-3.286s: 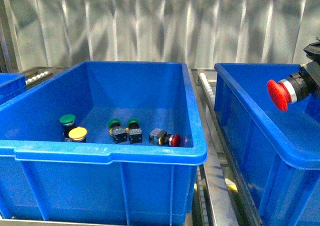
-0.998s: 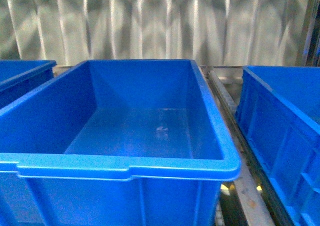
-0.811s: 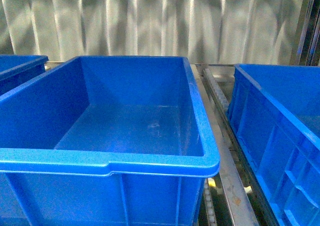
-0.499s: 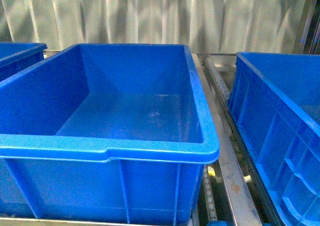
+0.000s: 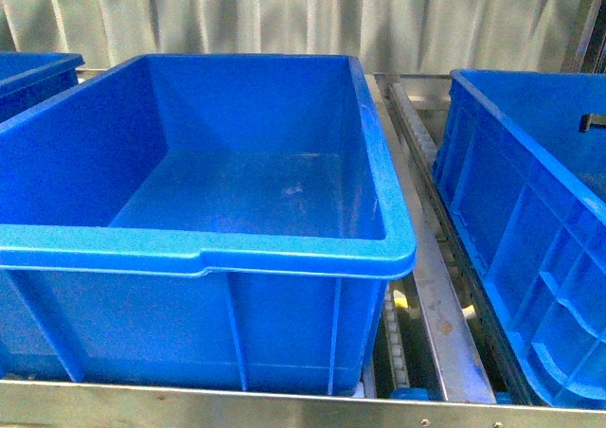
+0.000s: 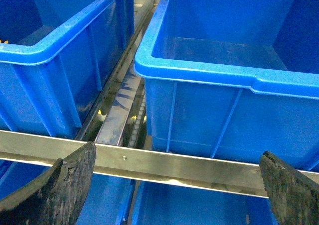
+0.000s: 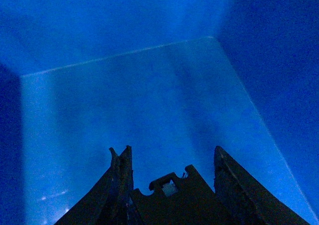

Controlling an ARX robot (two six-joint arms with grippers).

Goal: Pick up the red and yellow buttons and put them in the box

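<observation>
**Sorting line, mid-task:** A bit of yellow, likely a button, shows in the left-hand box as the robot stands over three blue boxes on a metal roller rack [image 5: 426,305]. From the front, the middle box [image 5: 204,253] holds nothing. The right-hand box [image 5: 511,210] and left-hand box [image 5: 38,68] show only in part. The left fingers [image 6: 60,185] are spread wide with nothing between them, hanging in front of the rack's front rail [image 6: 174,160]. The right fingers [image 7: 119,185] reach over the floor of a blue box [image 7: 129,100], which is bare where it can be seen. A dark blocky shape sits low between them, and it cannot be told whether that is a held button or part of the arm. How many buttons are placed, and how many remain, cannot be judged from these views.
</observation>
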